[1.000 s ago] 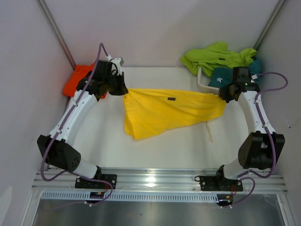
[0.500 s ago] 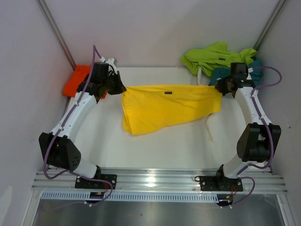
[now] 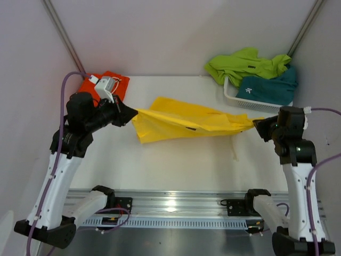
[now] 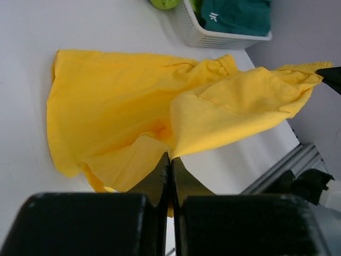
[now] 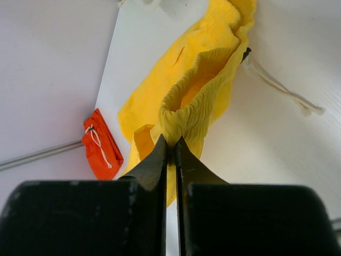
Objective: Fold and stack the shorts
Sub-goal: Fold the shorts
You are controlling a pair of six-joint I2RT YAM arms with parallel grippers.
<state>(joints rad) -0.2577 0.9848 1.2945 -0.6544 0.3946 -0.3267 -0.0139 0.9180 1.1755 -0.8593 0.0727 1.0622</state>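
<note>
Your left gripper (image 3: 129,113) is clamping one end of the yellow shorts (image 3: 186,120), your right gripper (image 3: 259,124) is pinching the waistband, fabric is hanging stretched between.

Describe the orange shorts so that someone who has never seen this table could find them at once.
Take the white table, then its far left corner. There lie the orange fabric shorts, a flat bundle with a white drawstring. They alone are orange, and lie apart from the stretched yellow fabric shorts and the white mesh basket.

White left arm (image 3: 53,176) and right arm (image 3: 298,192), black joints (image 3: 80,109), looping purple cables (image 3: 64,98), black tapered fingers (image 4: 157,178)
</note>
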